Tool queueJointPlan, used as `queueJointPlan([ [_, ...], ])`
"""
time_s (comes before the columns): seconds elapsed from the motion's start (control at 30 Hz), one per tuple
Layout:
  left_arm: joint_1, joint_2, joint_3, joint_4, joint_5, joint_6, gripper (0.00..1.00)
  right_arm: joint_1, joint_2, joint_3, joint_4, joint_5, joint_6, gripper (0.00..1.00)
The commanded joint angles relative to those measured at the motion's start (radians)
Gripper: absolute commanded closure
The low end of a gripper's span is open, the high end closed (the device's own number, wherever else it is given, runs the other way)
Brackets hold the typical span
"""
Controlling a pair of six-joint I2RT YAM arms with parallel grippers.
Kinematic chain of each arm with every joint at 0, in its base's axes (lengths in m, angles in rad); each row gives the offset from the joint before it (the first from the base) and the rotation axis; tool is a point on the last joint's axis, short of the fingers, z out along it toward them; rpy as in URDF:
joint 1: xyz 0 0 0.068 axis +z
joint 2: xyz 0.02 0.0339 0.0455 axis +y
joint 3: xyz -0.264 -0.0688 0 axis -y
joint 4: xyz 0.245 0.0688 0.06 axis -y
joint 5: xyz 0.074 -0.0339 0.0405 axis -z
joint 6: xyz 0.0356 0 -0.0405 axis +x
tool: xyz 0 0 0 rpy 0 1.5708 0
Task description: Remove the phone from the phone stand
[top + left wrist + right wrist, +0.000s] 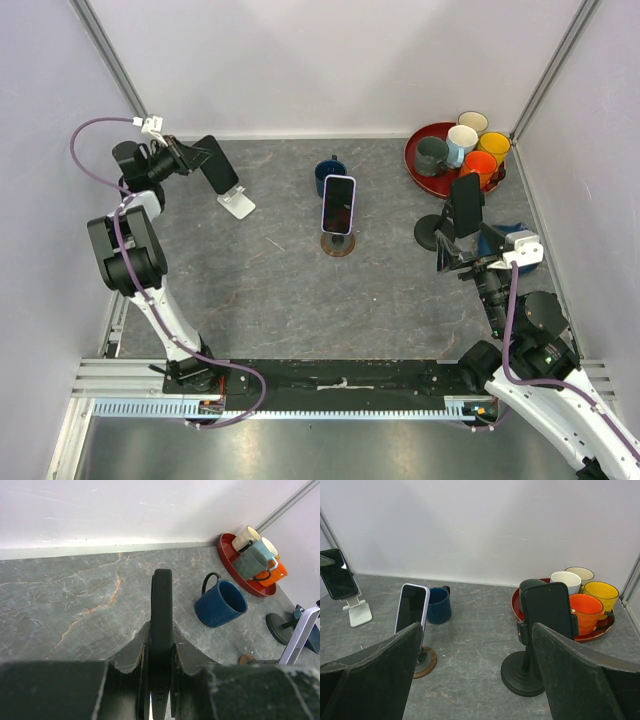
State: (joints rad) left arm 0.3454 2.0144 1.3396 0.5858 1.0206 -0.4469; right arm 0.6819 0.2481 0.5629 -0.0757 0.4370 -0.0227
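- Looking down from above, we find the left gripper (198, 156) at the far left corner of the table (300, 300), closed tight on the phone (220, 168); its arm reaches there from the near edge
- in the left wrist view we see that phone edge-on, a dark slab standing upright between the two fingers (131, 656), which press on its faces from either side
- from the right wrist view the phone leans back with its lower end on the white phone stand (358, 613); we judge it seated in the cradle, not lifted off
- the right gripper (455, 250) hangs spread wide on the right side, holding nothing; its jaws frame a second black phone (547, 609), which is clamped upright on a black pedestal stand (522, 677) just ahead of them; we cannot tell whether a fingertip touches that stand
- at the middle of the table a lilac-cased phone (338, 203) stands on a brown round base (337, 246); a blue mug (329, 176) sits just behind it
- in the far right corner a red tray (413, 165) holds several mugs: dark green, white, cream, yellow and orange; it lies near the pedestal stand but apart from it
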Motion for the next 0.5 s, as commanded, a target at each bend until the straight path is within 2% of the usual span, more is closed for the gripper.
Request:
queueJointPlan([
  [0.0,0.000,-0.138,-0.033,0.081,-0.045,0.028,0.98,0.002,-0.010,0.012,0.016,-0.030,0.007,0.02],
  [0.2,-0.029,-0.304,-0.157,0.137,-0.149,-0.021,0.98,0.002,-0.003,0.023,0.005,-0.049,0.017,0.02],
  [0.37,-0.115,-0.439,-0.212,0.011,-0.289,0.004,0.98,0.002,0.005,0.032,-0.002,-0.083,0.020,0.02],
  [0.47,-0.169,-0.519,-0.249,-0.021,-0.332,-0.062,0.98,0.004,0.014,0.037,-0.006,-0.096,0.021,0.02],
])
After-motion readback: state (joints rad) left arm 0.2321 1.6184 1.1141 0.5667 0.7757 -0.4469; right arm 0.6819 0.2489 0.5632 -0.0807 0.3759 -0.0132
